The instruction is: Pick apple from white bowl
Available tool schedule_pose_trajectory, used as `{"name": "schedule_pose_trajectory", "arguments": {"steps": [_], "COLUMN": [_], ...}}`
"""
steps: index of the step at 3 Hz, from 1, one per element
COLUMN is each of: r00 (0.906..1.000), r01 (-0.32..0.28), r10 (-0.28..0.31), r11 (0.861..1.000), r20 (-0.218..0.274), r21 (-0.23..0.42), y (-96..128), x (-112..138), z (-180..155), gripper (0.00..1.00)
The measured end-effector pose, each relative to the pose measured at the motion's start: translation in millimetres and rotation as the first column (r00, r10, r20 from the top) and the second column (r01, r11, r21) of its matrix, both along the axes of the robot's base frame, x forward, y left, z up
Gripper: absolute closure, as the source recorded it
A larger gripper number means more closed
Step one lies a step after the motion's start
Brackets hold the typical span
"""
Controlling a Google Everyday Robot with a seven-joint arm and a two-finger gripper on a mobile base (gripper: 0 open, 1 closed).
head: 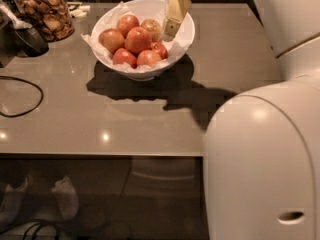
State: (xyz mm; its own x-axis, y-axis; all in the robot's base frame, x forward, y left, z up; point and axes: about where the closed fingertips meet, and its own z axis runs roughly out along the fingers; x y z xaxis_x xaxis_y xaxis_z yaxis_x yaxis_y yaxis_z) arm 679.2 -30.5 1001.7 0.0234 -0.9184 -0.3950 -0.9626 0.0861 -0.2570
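The white bowl (183,43) stands on the grey table near its back edge, lined with crumpled white paper. It holds several red-orange apples (138,39). My gripper (173,28) hangs down from the top of the view over the bowl's right rim, just right of the rightmost back apple (152,28). It looks close to that apple, but I cannot tell whether it touches. My white arm (260,154) fills the right side of the view.
A glass jar of brown snacks (46,11) stands at the back left. A dark scoop-like object (27,34) lies beside it. A black cable (22,96) loops on the table's left. The table's front edge (100,155) runs across the middle.
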Motion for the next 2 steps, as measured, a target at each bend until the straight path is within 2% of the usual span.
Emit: {"name": "schedule_pose_trajectory", "arguments": {"steps": [1,2], "r00": [0.9994,0.9994], "r01": [0.007,0.007], "r10": [-0.008,-0.008], "r11": [1.000,1.000], "r20": [0.034,0.034], "r21": [0.022,0.023], "y": [4.7,4.8], "x": [10.5,10.6], "z": [5.1,5.1], "gripper": [0.00,0.00]}}
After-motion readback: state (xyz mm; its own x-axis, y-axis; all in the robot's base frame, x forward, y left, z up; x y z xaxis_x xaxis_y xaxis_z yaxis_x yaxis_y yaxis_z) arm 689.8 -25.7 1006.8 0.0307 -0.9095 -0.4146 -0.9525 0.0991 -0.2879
